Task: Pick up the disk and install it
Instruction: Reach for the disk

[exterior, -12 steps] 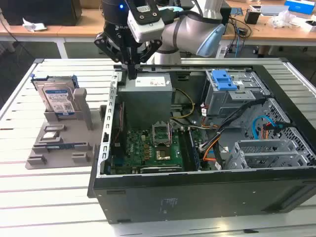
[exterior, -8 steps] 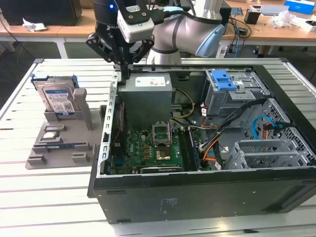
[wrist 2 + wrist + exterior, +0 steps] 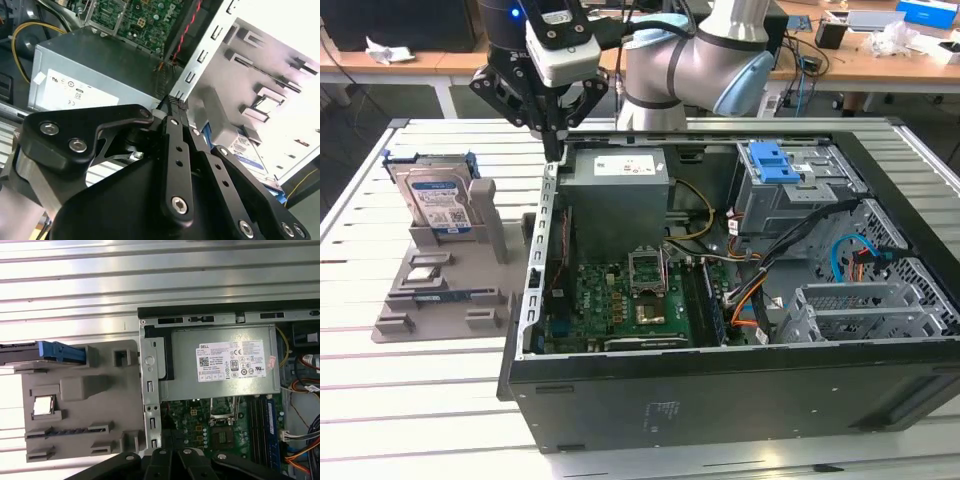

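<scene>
Disk (image 3: 435, 200), flat silver hard drive with glossy label and blue plastic rails, stands on edge in the matte grey stand (image 3: 440, 300) beside the open black case (image 3: 720, 400). Beyond, the black gripper (image 3: 556, 150) hangs over the case wall, fingers (image 3: 172, 135) pressed together, empty. Pick not begun, I'd say — it calls for spreading across those rails.
</scene>
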Robot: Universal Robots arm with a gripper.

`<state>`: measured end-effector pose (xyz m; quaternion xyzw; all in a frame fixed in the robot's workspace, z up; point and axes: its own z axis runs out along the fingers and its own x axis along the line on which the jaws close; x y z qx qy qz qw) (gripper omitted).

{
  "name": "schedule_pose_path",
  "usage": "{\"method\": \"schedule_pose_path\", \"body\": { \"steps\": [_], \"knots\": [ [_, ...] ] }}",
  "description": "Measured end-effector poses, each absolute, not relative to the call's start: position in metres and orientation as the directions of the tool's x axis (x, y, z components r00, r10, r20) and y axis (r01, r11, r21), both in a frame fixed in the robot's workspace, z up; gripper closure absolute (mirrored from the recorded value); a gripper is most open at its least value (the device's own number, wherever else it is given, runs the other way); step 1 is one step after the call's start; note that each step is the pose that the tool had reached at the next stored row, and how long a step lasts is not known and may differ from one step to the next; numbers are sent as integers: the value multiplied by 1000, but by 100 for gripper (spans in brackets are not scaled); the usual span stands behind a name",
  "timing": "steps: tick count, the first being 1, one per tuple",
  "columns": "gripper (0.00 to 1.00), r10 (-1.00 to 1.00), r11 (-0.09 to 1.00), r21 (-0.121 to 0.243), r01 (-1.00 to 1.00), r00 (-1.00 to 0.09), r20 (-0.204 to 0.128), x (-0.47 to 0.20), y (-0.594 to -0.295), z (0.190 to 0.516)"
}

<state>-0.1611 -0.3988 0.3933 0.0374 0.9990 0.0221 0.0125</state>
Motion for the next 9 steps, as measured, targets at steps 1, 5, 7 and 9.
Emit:
{"method": "schedule_pose_path", "body": {
  "steps": [1, 5, 7, 9],
  "knots": [
    [89, 75, 996, 45, 74, -997, -23, -164, -399, 393],
    [89, 75, 996, 45, 74, -997, -23, -176, -399, 393],
    [89, 75, 996, 45, 74, -997, -23, -187, -399, 393],
    [89, 75, 996, 45, 74, -997, -23, -191, -399, 393]
  ]
}}
